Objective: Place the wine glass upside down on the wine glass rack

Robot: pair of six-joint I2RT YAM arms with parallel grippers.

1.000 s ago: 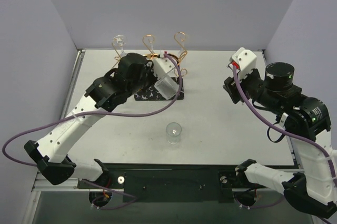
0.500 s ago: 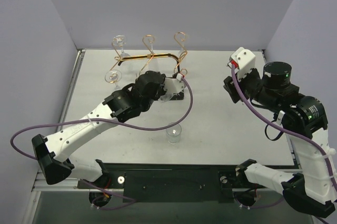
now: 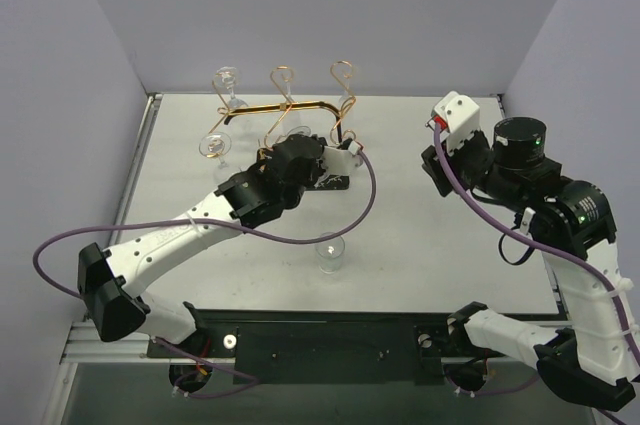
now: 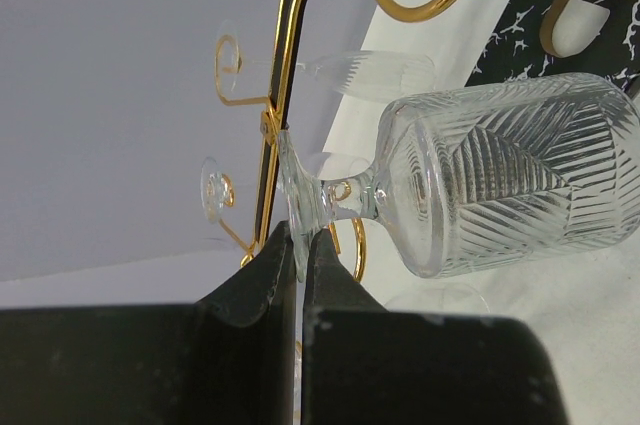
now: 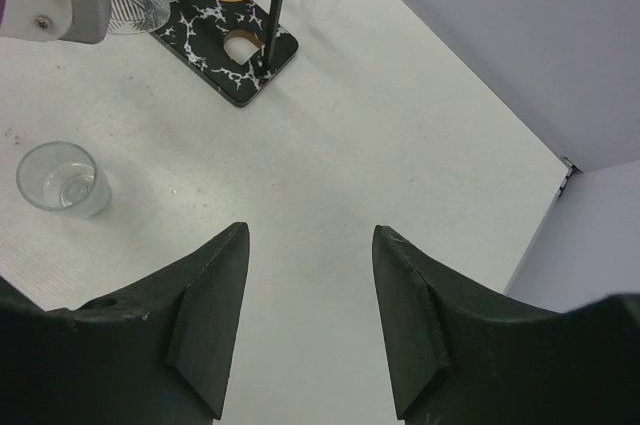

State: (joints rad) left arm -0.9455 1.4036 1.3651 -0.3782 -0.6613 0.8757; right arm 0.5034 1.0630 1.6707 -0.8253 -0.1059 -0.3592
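The left claw (image 4: 300, 245) is pressed together on the round foot of the clear wine glass with a cut zigzag pattern (image 4: 510, 175). It pinches only the thin edge of the foot. From the claw, the stem and the bowl go out to the right in the left wrist view, so the long axis of the wine glass lies across the fingers and not along them.

The copper-gold wire rack (image 3: 290, 107) stands directly behind the glass. Its curled loop tops are on the left of the wrist view and its black, white-veined rectangular base (image 5: 225, 20) is on the right. The foot is therefore toward the top of the rack and the open mouth is toward the base: the glass is already upside down relative to the rack. The foot is level with the gold bar (image 4: 285, 55) and just beside it. I cannot tell whether they touch. A slim clear glass (image 4: 370, 70) already hangs further along the rack.

In my judgement, the coming move depends on this small gap: the foot must pass over the wires while the stem enters between them.

The right claw (image 5: 310, 240) is spread and holds nothing. It hangs over the white tabletop (image 3: 420, 245), well apart from the rack, so the left arm is clearly nearer. A short clear glass (image 3: 330, 250) stands upright on the tabletop, apart from both claws.
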